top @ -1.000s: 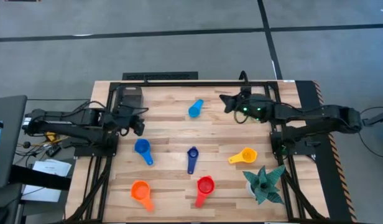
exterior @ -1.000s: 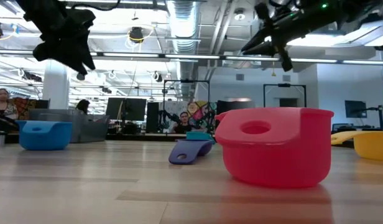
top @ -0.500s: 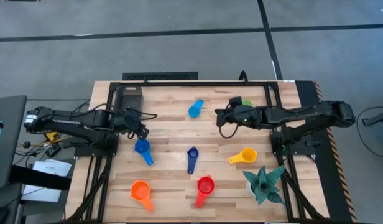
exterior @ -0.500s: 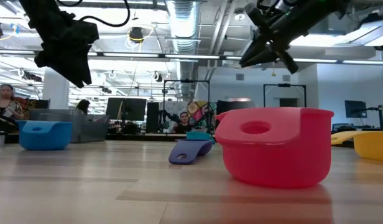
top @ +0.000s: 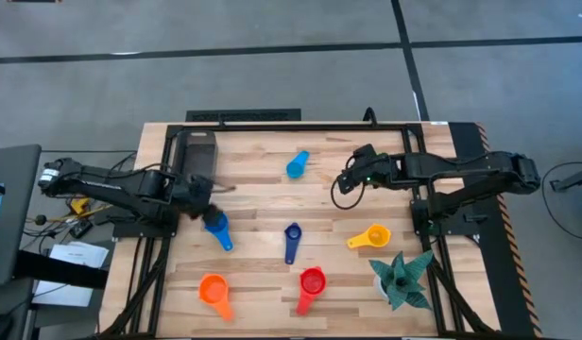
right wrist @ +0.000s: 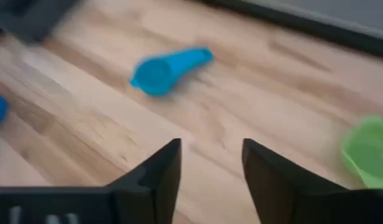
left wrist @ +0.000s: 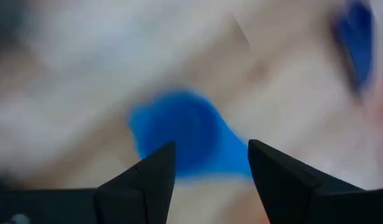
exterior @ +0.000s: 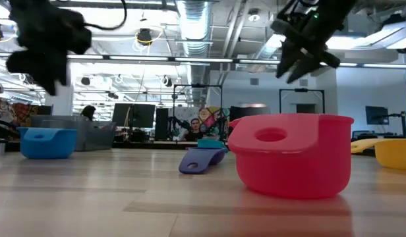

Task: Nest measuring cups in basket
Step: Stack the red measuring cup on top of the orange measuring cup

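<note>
the basket (top: pixel 197 151) sits at the table's far left edge, seemingly empty, so nesting is at its first pickup. left gripper (top: pixel 204 210), fingers apart, hovers over the blue cup (top: pixel 216 227) and must descend and close; right gripper (top: pixel 349 177), fingers apart, faces the light blue cup (top: pixel 297 164).

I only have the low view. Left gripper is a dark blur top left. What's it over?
Observer: Left wrist view shows the left gripper right above the blue cup, fingers apart, nothing between them.
Operator: Basket position?
Observer: In the high view the basket sits at the table's far left corner, just beyond that gripper.
Operator: Right gripper holding anything?
Observer: No. Right wrist view: the right gripper is open and empty over bare wood, with the light blue cup ahead.
Operator: Green cup?
Observer: Off to one side of it, the green cup is on the table.
</note>
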